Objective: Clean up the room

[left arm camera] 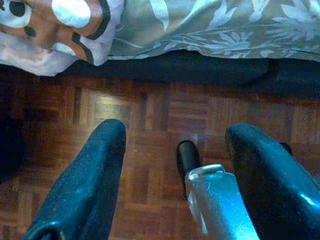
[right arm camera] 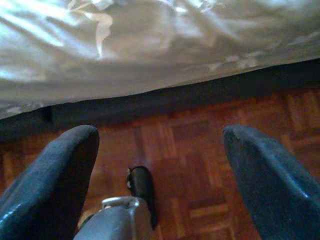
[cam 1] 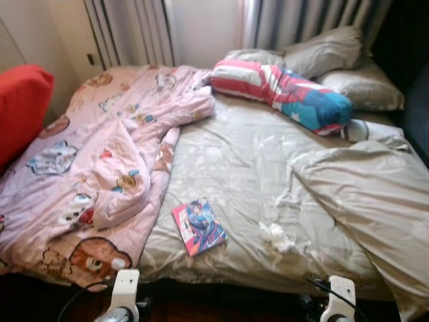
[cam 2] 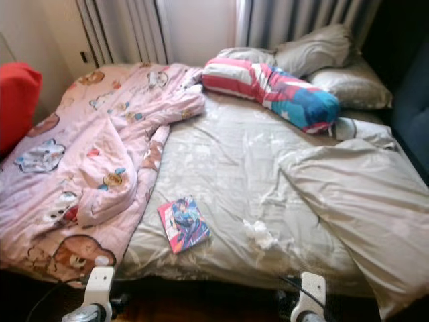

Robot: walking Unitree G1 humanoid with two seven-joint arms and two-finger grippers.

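A bed with a grey floral sheet (cam 1: 241, 161) stands before me. On its near edge lie a colourful comic book (cam 1: 199, 226) and a crumpled white tissue (cam 1: 276, 236). A pink cartoon blanket (cam 1: 100, 168) is bunched over the bed's left side. A striped red, white and blue pillow (cam 1: 281, 87) lies near the head. Both arms hang low at the bed's foot. My left gripper (left arm camera: 172, 165) is open over the parquet floor (left arm camera: 150, 120). My right gripper (right arm camera: 160, 170) is open too, just short of the bed's edge.
Grey pillows (cam 1: 335, 54) rest against the curtains (cam 1: 134, 30) at the head. A folded grey duvet (cam 1: 375, 194) covers the bed's right side. A red cushion (cam 1: 20, 107) sits at the far left. A dark wall or furniture (cam 1: 415, 100) borders the right.
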